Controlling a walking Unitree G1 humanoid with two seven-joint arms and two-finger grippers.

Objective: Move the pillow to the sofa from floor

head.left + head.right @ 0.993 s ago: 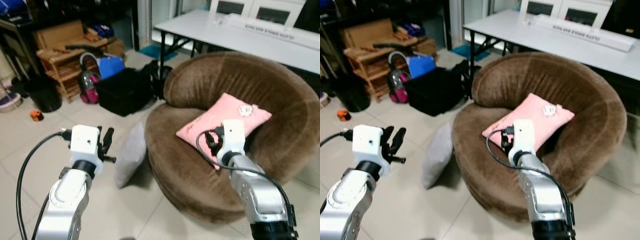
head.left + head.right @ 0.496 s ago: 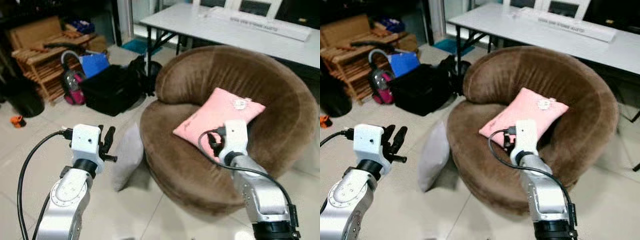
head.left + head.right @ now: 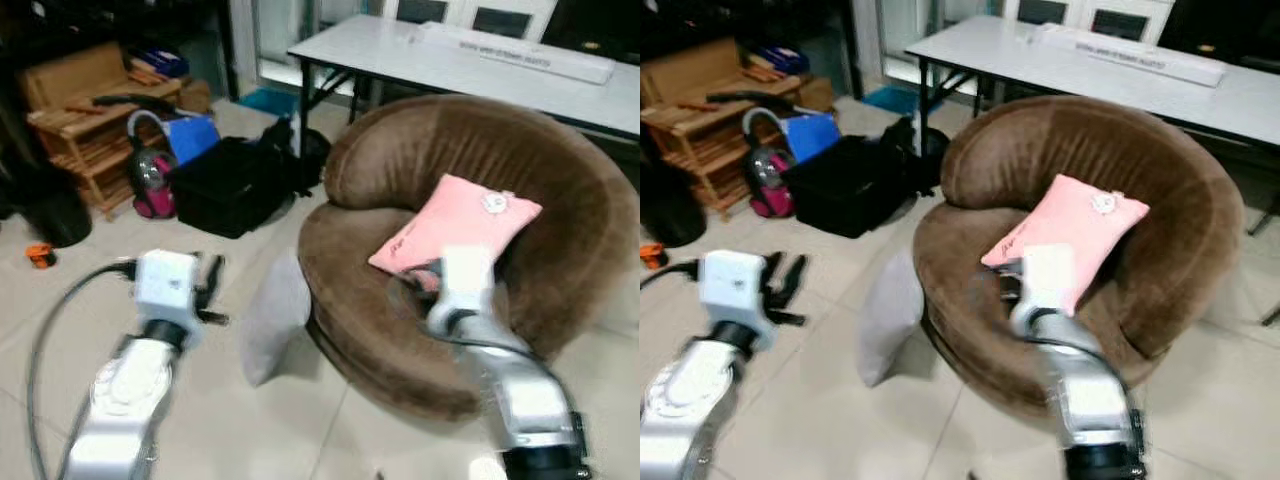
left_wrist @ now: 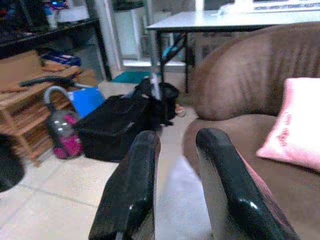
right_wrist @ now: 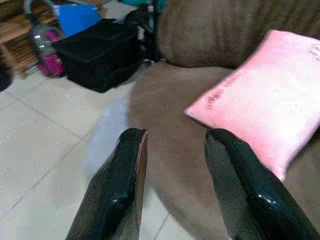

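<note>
A grey pillow (image 3: 272,316) stands on edge on the tiled floor, leaning against the front left of the round brown sofa (image 3: 480,160). A pink pillow (image 3: 458,222) lies on the sofa seat. My left gripper (image 3: 210,290) is raised to the left of the grey pillow, apart from it, fingers (image 4: 131,190) open with nothing between them; the grey pillow (image 4: 182,200) shows just beyond them. My right gripper (image 3: 1012,285) hovers over the sofa seat in front of the pink pillow (image 5: 265,110), open and empty.
A black bag (image 3: 232,185), a blue and pink vacuum cleaner (image 3: 165,160) and a wooden rack (image 3: 85,120) stand at the back left. A white table (image 3: 450,60) stands behind the sofa. A small orange object (image 3: 40,255) lies on the floor.
The whole picture has shifted and blurred, so the camera moved; the sofa and grey pillow now sit slightly further right. Both arms keep the same raised pose with open fingers.
</note>
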